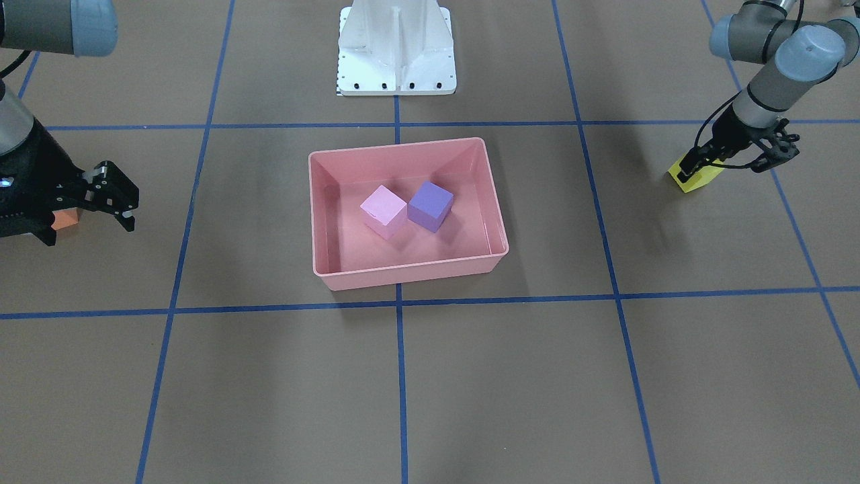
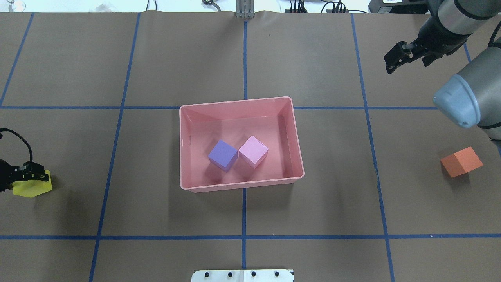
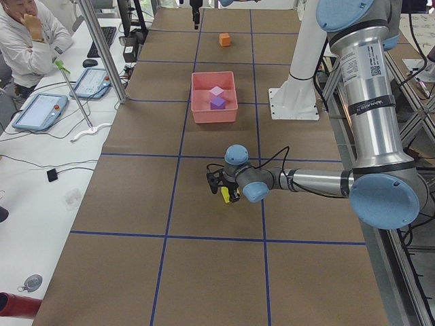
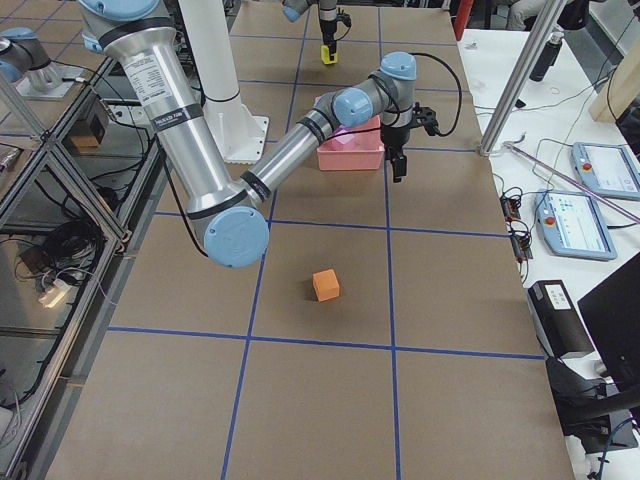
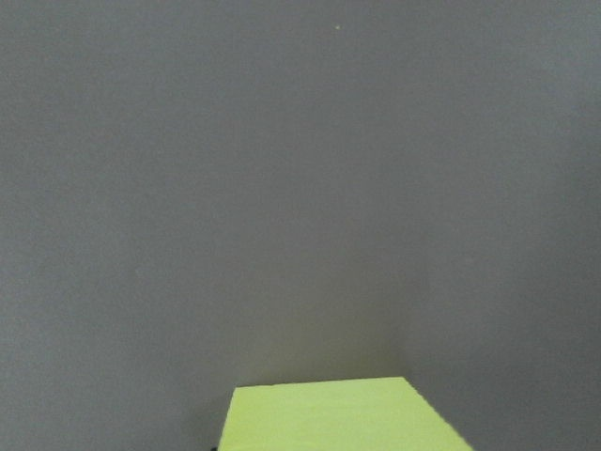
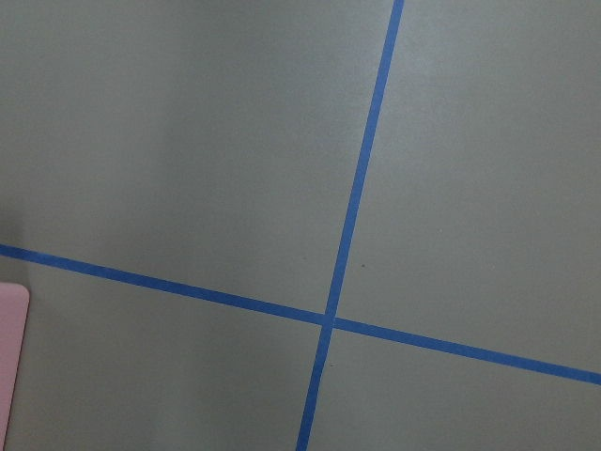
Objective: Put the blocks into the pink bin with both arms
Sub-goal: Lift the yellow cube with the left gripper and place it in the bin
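Note:
The pink bin (image 2: pixel 235 102) sits mid-table and holds the light pink cube (image 2: pixel 253 152) and the purple cube (image 2: pixel 223 155) side by side. The yellow cube (image 1: pixel 699 180) rests on the table at my left. My left gripper (image 1: pixel 724 169) is low over it and has closed on it, with a finger on either side. The left wrist view shows the yellow cube (image 5: pixel 329 418) at its bottom edge. The orange cube (image 2: pixel 462 162) lies alone at my right. My right gripper (image 2: pixel 409 66) hangs open and empty, high above the table, well beyond the orange cube.
The white pedestal base (image 1: pixel 396 50) stands behind the bin. Blue tape lines (image 6: pixel 352 216) grid the brown table. A corner of the bin (image 6: pixel 9 366) shows in the right wrist view. A side table with tablets (image 3: pixel 41 112) and a seated person (image 3: pixel 27 34) lies beyond the far edge.

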Available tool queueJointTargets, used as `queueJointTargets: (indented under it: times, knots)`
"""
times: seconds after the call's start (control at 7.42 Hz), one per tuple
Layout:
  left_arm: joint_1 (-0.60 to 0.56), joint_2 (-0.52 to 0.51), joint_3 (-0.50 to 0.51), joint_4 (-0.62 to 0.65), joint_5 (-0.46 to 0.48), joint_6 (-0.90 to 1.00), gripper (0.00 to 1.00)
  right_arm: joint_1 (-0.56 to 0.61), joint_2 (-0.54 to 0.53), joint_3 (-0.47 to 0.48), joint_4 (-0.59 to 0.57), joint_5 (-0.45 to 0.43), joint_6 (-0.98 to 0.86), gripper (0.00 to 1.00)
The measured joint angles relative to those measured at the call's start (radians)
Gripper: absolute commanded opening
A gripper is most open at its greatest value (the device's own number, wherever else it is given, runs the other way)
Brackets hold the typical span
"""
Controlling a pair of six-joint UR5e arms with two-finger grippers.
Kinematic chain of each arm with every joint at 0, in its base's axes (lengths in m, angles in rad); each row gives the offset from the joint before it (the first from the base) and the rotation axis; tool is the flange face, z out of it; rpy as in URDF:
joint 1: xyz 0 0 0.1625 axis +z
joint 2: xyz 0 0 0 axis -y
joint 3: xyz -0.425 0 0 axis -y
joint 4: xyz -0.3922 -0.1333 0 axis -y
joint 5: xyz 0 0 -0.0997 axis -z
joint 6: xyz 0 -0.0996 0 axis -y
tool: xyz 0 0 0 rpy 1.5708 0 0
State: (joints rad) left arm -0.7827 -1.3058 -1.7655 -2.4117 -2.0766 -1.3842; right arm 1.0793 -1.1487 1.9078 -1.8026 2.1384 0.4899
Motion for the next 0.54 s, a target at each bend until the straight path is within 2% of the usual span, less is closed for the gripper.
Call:
queueJointTargets:
  times: [0.13, 0.27, 0.54]
  knots:
    - [-0.002, -0.008, -0.059, 0.042, -0.017, 0.0, 0.26, 0.002, -0.015, 0.0, 0.0, 0.0, -0.026, 1.0]
    - [-0.004, -0.047, -0.13, 0.144, -0.035, 0.0, 0.26, 0.008, -0.034, -0.001, 0.0, -0.001, -0.063, 1.0]
    - [-0.006, -0.259, -0.22, 0.434, -0.046, -0.005, 0.26, 0.039, -0.089, -0.004, 0.0, -0.003, -0.163, 1.0]
